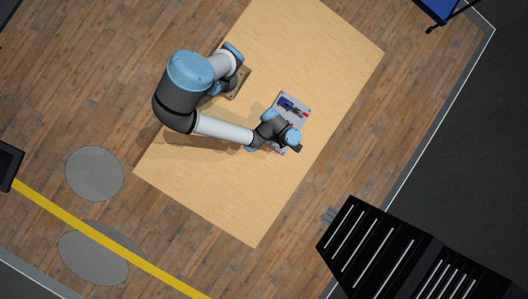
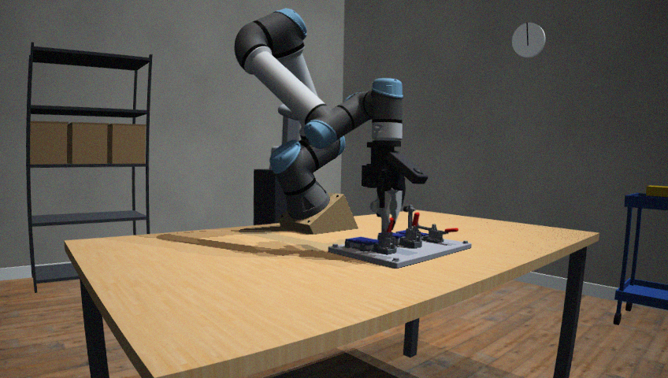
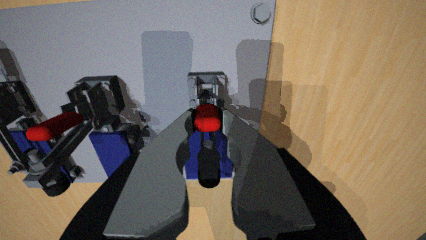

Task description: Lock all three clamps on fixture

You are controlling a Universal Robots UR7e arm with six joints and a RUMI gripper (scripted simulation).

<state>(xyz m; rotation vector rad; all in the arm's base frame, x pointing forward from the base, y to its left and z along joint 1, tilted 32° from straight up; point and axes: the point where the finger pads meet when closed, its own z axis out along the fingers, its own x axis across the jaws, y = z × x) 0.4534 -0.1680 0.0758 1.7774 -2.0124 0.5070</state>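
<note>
Gripper point(image 3: 207, 150) hangs straight down over near end of fixture plate point(image 2: 424, 253), jaws pinched narrow on red-tipped handle point(image 3: 207, 120) of end clamp point(image 3: 207, 150), which stands upright, apparently unlocked. Vertical approach likely chosen so handle can be swung over its stiff point. Middle clamp point(image 3: 95, 107) beside it shows handle raised too; third clamp point(image 2: 436, 232), far end, lies low. Fixture sits on wooden table point(image 2: 234, 299).

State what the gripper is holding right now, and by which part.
The gripper is shut on a toggle clamp's handle, gripping its red-tipped upper end, which stands upright on the fixture plate.
</note>
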